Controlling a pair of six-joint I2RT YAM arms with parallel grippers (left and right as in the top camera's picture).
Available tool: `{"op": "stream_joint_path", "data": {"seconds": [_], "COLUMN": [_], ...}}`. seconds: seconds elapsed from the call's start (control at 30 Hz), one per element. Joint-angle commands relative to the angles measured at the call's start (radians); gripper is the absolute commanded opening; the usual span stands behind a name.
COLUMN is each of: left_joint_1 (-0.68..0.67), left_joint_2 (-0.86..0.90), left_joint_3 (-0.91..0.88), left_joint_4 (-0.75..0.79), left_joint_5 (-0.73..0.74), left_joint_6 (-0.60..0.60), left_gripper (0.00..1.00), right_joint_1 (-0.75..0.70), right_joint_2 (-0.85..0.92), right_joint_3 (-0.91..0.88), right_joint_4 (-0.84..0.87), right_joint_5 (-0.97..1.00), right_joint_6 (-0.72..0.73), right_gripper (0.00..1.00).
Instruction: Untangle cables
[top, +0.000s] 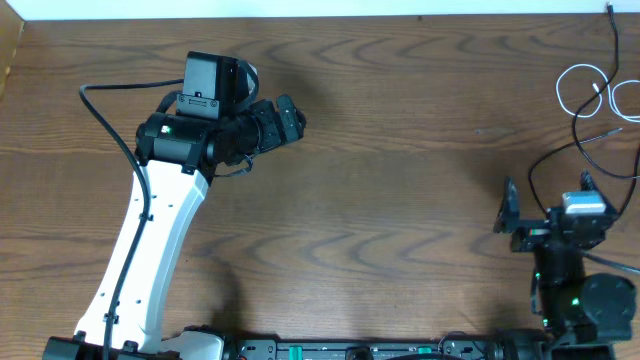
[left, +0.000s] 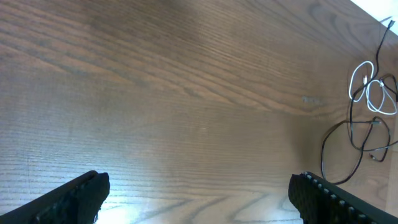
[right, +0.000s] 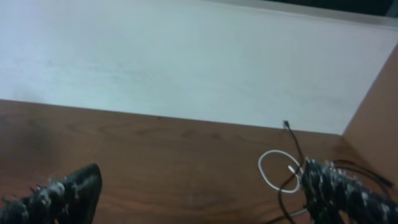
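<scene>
The left gripper (top: 287, 118), spread and empty, hovers far from the cables (top: 597, 92), while just ahead of the right gripper (top: 548, 197), also spread and empty, the white cable (top: 578, 88) and black cable (left: 323, 157) lie tangled on the desk (top: 400, 150), so pinching one seems next.

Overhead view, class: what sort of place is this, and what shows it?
Probably a robotics lab bench: left robot arm and right robot arm at a wooden table, white cable and black cable overlapping near its corner.
</scene>
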Motion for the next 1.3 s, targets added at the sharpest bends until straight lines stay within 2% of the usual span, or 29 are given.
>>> {"op": "stream_joint_path", "data": {"seconds": [0.0, 0.33, 0.67, 1.27], "left_joint_1": [0.0, 0.0, 0.0, 0.0], "left_joint_2": [0.002, 0.002, 0.002, 0.002], "left_joint_3": [0.005, 0.005, 0.005, 0.005], "left_joint_4": [-0.003, -0.003, -0.003, -0.003], "left_joint_5": [-0.013, -0.013, -0.013, -0.013], "left_joint_6": [0.021, 0.021, 0.021, 0.021], "left_gripper": [0.98, 0.98, 0.98, 0.98], "right_joint_1": [-0.006, -0.004, -0.004, 0.022], "right_joint_2": [-0.069, -0.237, -0.236, -0.236], "right_joint_3": [-0.08, -0.286, -0.399, -0.41], "right_joint_4": [0.016, 0.068, 0.09, 0.119], "right_joint_5": [-0.027, -0.038, -0.039, -0.049], "right_joint_6": [0.026, 0.028, 0.029, 0.028], "right_gripper": [0.99, 0.99, 0.99, 0.99]}}
